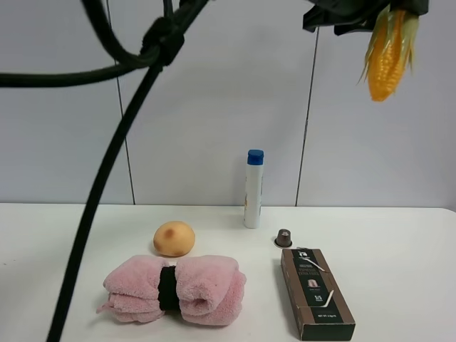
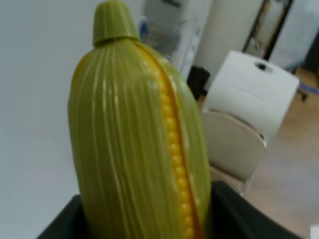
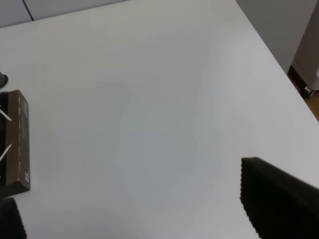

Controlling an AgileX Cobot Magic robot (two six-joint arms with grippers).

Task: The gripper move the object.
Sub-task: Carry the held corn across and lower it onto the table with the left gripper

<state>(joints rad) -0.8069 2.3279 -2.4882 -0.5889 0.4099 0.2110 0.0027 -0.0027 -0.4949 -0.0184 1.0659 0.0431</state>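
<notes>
Glossy ribbed plastic corn (image 2: pixel 134 149) — fluffy cloth towel (image 1: pixel 206 285)

Room to pass over bare bench (image 3: pixel 164 99) right of brown box (image 1: pixel 315 293). Blocked centre-left by pink towel roll (image 1: pixel 178 288), tan ball (image 1: pixel 174 239) just behind, upright white bottle (image 1: pixel 254 189) at back, small capsule (image 1: pixel 283 238) by box end, black cable (image 1: pixel 107 164) slanting across left. Overhead at upper right, corn cob (image 1: pixel 388 57) clamped in left tool (image 1: pixel 370 13), well above bench.
</notes>
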